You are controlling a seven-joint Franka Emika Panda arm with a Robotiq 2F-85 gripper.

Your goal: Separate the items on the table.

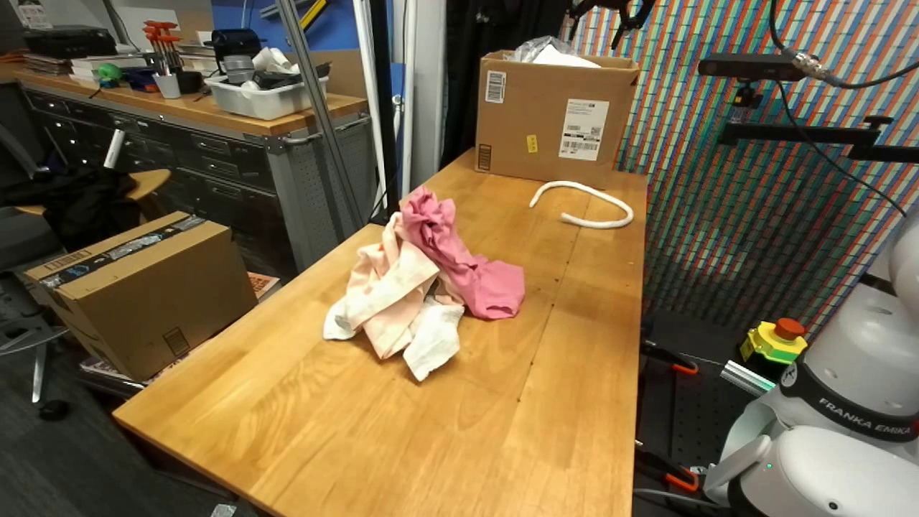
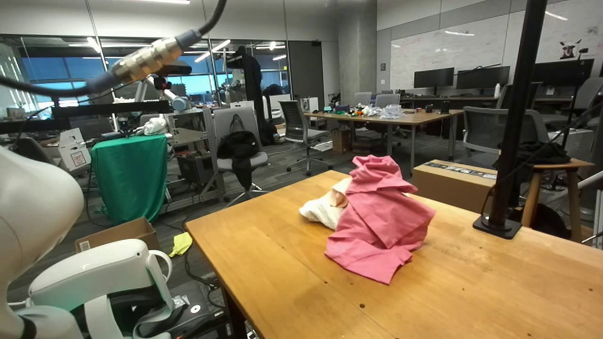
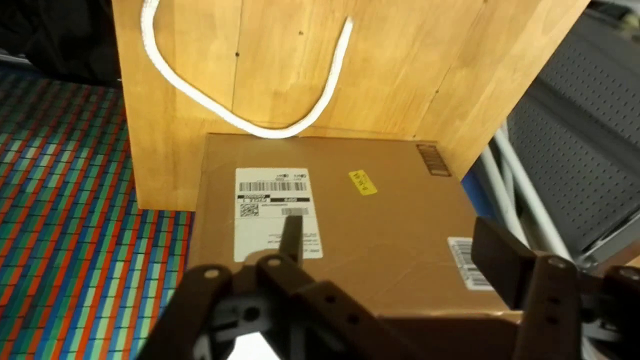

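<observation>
Dark workbench drawers filled the far left of the room in an exterior view, beyond the long wooden table. Toward the table's left edge lay one pile of three touching cloths, not yet separated. Leftmost and near, the cream-white cloth showed, apparently beneath the peach-beige cloth; pulling it first risked dragging both, so it was best left until last. The peach-beige one looked loosely folded and seemed the second pick. At the pile's right, the pink cloth touched the rest; how far it overlapped them could not be told. Its near right end spread onto bare wood, and that hem looked like the cleanest pinch: one shallow bite, then a slow, straight lift, with a pause to check that no peach-beige fold came along.

Farther off to the right stood the cardboard box, a white cord just beside its near face. Over the box hung the gripper, its fingers spread in the wrist view with nothing held. Reaching for the pile, probably the step in hand, called for height enough to clear the box.
</observation>
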